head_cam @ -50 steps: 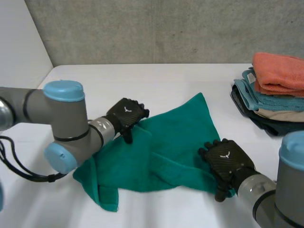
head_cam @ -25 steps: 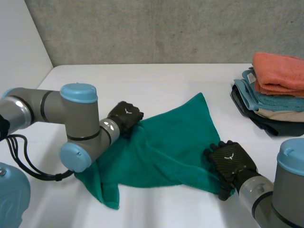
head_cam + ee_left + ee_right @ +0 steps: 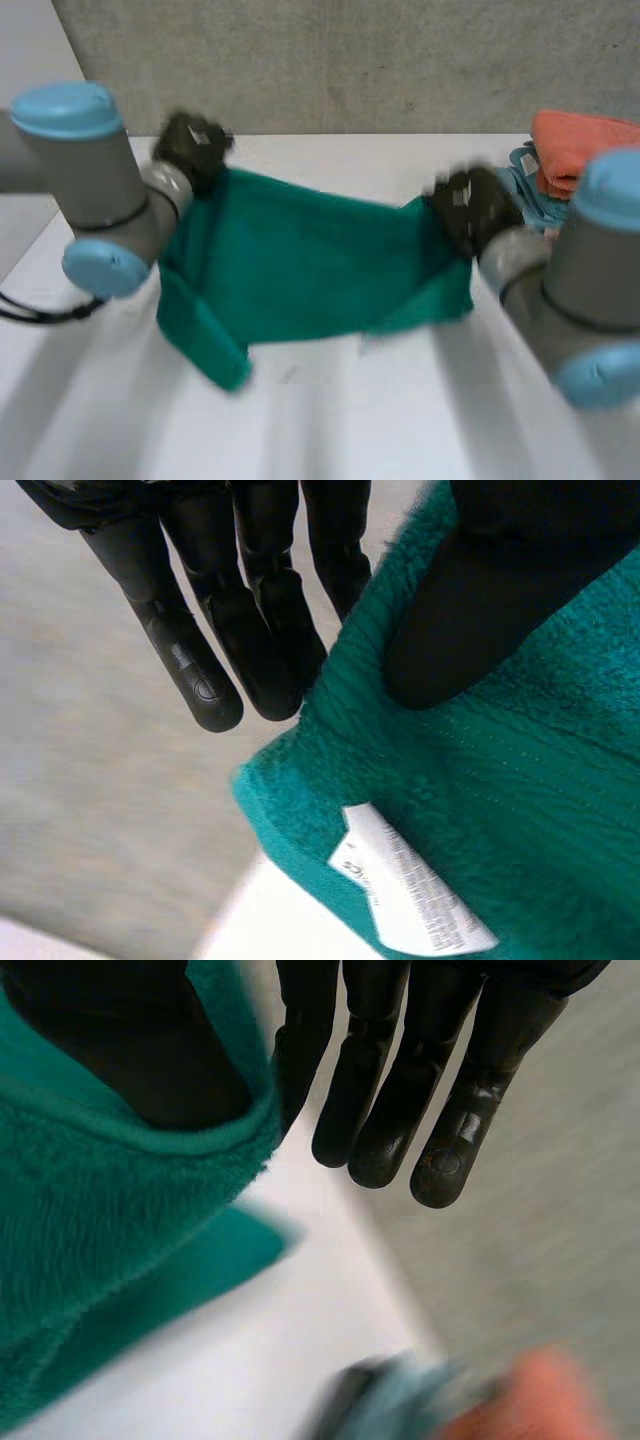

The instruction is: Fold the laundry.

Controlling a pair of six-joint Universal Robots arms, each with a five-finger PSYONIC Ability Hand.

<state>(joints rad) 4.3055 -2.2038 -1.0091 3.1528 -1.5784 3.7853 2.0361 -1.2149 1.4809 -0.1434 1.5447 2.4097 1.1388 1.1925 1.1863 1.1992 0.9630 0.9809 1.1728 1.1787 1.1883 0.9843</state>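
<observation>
Green towel (image 3: 300, 265) held up off the desk (image 3: 330, 420), stretched between both robot hands.

Head view: the left robot hand (image 3: 192, 145) has one upper corner and the right robot hand (image 3: 470, 205) the other. Their fingers are hard to make out here. The towel's lower left part hangs bunched close to the desk, and a stack of folded towels (image 3: 580, 160) sits beyond the right arm, partly hidden by it. Left wrist view: the thumb (image 3: 480, 610) pinches the towel's edge against straight fingers (image 3: 250, 620), with a white label (image 3: 410, 885) on the corner beyond the thumb tip. Right wrist view: the thumb (image 3: 130, 1050) lies over the towel's hem with the fingers (image 3: 400, 1090) behind it, apparently pinching too. The stack can barely be made out beyond the fingertips.
</observation>
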